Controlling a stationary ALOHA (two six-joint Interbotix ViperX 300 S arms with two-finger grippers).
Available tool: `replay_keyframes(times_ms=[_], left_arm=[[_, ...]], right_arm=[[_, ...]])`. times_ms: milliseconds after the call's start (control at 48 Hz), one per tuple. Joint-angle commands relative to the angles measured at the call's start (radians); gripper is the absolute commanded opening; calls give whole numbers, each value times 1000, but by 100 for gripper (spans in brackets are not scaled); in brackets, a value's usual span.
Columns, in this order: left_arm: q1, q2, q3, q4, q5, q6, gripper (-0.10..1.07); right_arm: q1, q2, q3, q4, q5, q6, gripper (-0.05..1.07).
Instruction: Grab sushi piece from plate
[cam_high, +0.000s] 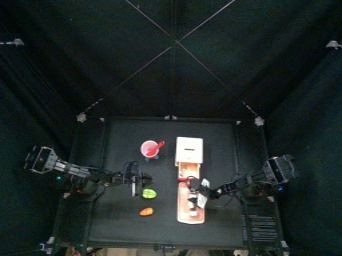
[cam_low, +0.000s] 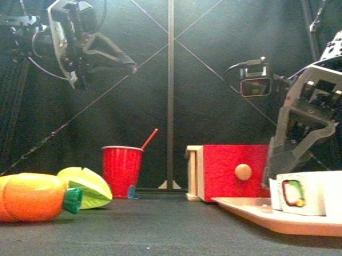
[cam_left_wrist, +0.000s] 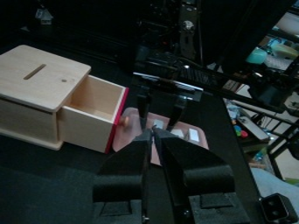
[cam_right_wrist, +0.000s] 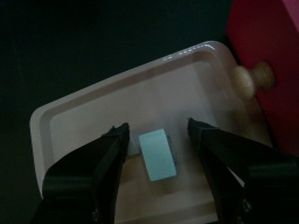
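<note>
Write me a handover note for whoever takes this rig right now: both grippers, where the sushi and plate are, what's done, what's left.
Right gripper: open, hanging over the plate, one finger on each side of the sushi piece, not closed on it.
Left gripper: fingers close together, holding nothing, raised off the table on its own side.
Plate lies flat beside the wooden drawer box, near its red front. The sushi piece lies on the plate.
Done: right gripper lined up over the piece.
Left: probably lower if needed, close on the sushi, lift it off the plate.
</note>
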Motion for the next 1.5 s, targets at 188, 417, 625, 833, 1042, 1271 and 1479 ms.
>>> replay_keyframes(times_ms=[188, 417, 625, 833, 1042, 1271, 1479], left_arm=[[2, 0, -11, 2, -9, 2, 56], [2, 0, -9, 2, -8, 2, 56], [2, 0, -11, 2, -8, 2, 56], [2, 0, -11, 2, -9, 2, 56], [0, -2, -11, 2, -9, 2, 56], [0, 0, -9, 2, -9, 0, 56], [-3, -2, -9, 2, -8, 0, 56]], right_arm=[[2, -31, -3, 0, -3, 0, 89], [3, -34, 15, 8, -3, 0, 89], [3, -26, 21, 8, -3, 0, 87], [3, -26, 25, 8, -3, 0, 76], [-3, -44, 21, 20, -3, 0, 63], [-3, -124, 21, 18, 3, 0, 61], [-3, -141, 32, 17, 8, 2, 61]])
